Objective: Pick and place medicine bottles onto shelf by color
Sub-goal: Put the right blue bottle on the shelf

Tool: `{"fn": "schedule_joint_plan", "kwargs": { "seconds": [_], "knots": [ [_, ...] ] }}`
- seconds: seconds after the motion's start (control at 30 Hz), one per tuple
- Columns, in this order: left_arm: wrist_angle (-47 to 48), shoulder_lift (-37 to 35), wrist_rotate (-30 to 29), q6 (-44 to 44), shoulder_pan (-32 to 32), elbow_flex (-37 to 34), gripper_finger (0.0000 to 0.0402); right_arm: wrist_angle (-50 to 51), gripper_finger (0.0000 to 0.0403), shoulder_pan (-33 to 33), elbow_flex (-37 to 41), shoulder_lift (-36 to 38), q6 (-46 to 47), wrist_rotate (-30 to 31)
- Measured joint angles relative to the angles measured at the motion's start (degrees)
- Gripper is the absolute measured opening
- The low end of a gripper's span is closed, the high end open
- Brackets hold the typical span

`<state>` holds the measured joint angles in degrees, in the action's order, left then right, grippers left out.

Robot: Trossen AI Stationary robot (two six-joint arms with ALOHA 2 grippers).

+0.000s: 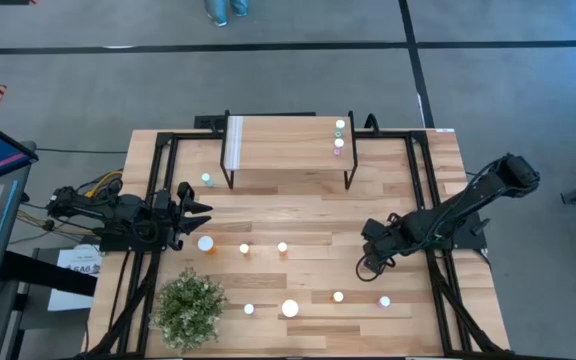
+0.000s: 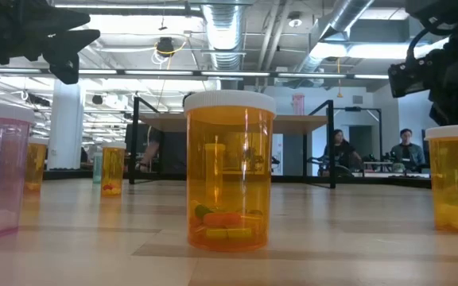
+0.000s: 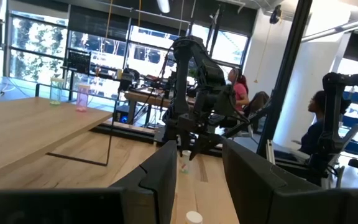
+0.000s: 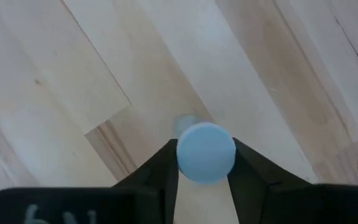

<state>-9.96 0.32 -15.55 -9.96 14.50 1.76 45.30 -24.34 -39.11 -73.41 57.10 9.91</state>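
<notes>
Bottles already on the shelf [image 1: 288, 145] sit at its far right end, green beside pink, so colours are grouped there. Your right hand [image 4: 205, 171] points straight down at the surface [image 1: 298, 215], clenched on a white-capped bottle [image 4: 205, 152] whose body colour is hidden; check it before choosing a spot. Your left hand [image 3: 194, 171] waits released near the surface's left edge.

White-capped bottles [image 1: 282, 247] scattered on table, two on shelf [image 1: 278, 145]
</notes>
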Motion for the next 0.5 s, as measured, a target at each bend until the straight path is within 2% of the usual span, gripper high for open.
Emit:
{"fn": "schedule_joint_plan", "kwargs": {
  "seconds": [0.33,0.5],
  "knots": [
    [0.0,0.0,0.0,0.0,0.0,0.0,0.0117,-0.6,0.0133,0.1,-0.2,0.0,-1.0,0.1],
    [0.0,0.0,0.0,0.0,0.0,0.0,0.0117,-0.7,0.0129,0.9,-2.8,0.0,-3.6,0.3]
  ]
}}
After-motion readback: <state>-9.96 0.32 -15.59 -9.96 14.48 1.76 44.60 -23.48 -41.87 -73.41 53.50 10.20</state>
